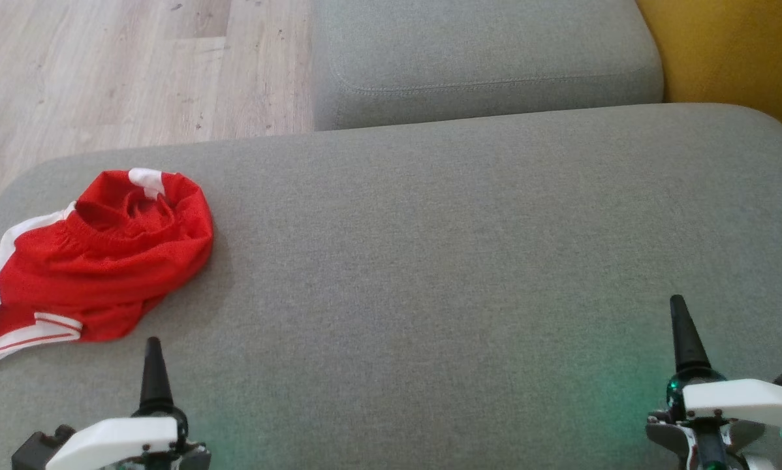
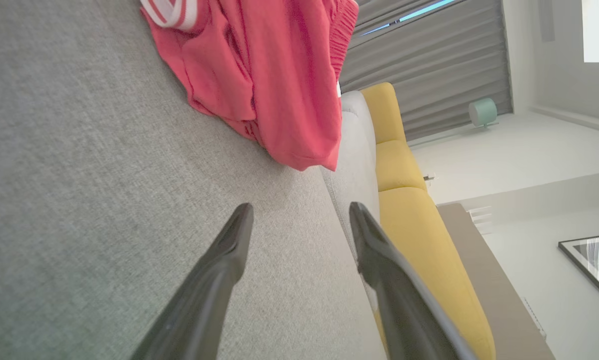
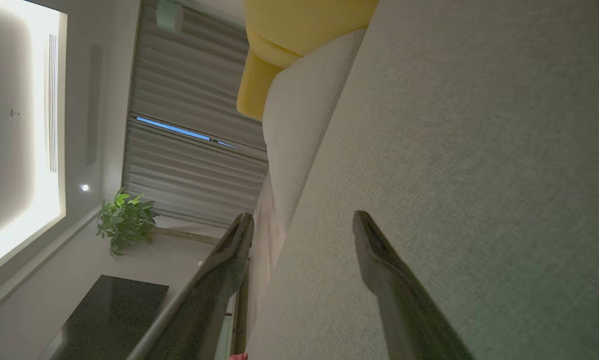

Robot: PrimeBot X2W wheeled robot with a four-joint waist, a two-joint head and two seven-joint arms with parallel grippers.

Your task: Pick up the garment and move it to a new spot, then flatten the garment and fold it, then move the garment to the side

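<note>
Red garment [image 1: 104,261] with white trim lies crumpled on the left part of a broad grey seat cushion [image 1: 463,261]. Pale wooden floor [image 1: 104,65] shows beyond at the left. A second grey cushion [image 1: 482,59] sits behind, and a yellow cushion [image 1: 737,46] takes the far right corner. The left gripper [image 2: 299,210] is near the garment, its fingers spread wide and holding nothing. The right gripper [image 3: 302,220], well apart at the right, is equally wide and empty.
</note>
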